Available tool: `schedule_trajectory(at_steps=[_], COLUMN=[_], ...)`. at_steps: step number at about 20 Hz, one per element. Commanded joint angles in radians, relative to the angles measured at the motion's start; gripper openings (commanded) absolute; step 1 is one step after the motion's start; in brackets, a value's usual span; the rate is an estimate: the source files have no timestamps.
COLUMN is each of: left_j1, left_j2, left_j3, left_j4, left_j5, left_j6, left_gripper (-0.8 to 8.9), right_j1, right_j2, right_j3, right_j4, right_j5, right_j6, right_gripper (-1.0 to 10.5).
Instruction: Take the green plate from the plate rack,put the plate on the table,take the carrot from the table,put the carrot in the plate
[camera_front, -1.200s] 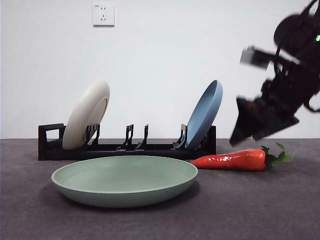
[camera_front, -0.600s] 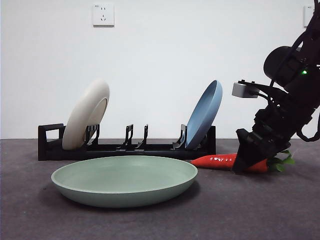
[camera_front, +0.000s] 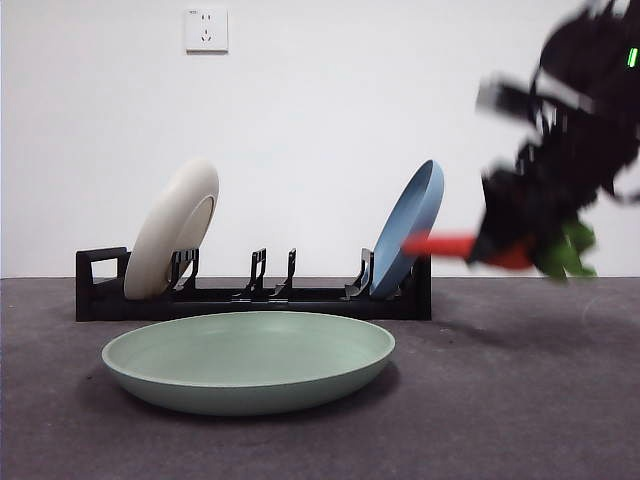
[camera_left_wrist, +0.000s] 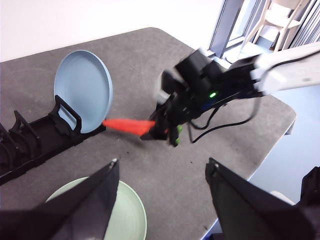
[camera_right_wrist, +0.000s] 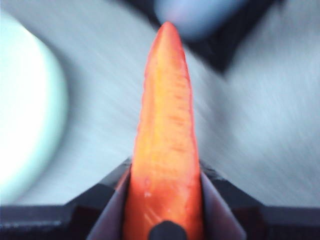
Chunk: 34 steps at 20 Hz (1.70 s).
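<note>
right fingers (camera_right_wrist: 116, 207) pinch the carrot (camera_right_wrist: 165, 150) at its thick end, one on each side. the right gripper (camera_front: 515, 245) holds the carrot clear of the table (camera_front: 520, 400), roughly level, tip pointing toward the blue plate (camera_front: 408, 228); leaves hang behind the gripper; view blurred. left gripper (camera_left_wrist: 162, 170) hovers above, fingers spread, nothing between them. green plate (camera_front: 248, 360) lies flat on the table in front of the plate rack (camera_front: 250, 295), well apart from the carrot. blue plate and cream plate (camera_front: 175, 228) lean in the rack's end slots.
</note>
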Motion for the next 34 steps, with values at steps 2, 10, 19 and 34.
schedule_trajectory(at_steps=[2,10,19,34], left_j1=[-0.003,-0.003,-0.003,-0.003], left_j2=[-0.003,-0.003,-0.003,-0.003], left_j3=[-0.003,-0.003,-0.003,-0.003], left_j4=[-0.014,-0.051,-0.106,-0.346], left_j5=[-0.003,-0.002,-0.002,-0.001], left_j6=[-0.002,0.006,0.005,-0.002], left_gripper=[2.91,2.91,2.91,2.91], right_j1=[0.107,0.500,0.561,0.560], right_j2=[-0.161,-0.064,0.265,0.177], right_j3=[-0.001,-0.001,-0.001,0.005], right_j4=[-0.040,0.011,0.232,0.213], right_j5=[-0.020,0.120,0.173,0.228], right_j6=[0.140,0.245,0.270,0.289], right_gripper=[-0.1,-0.1,-0.1,6.8])
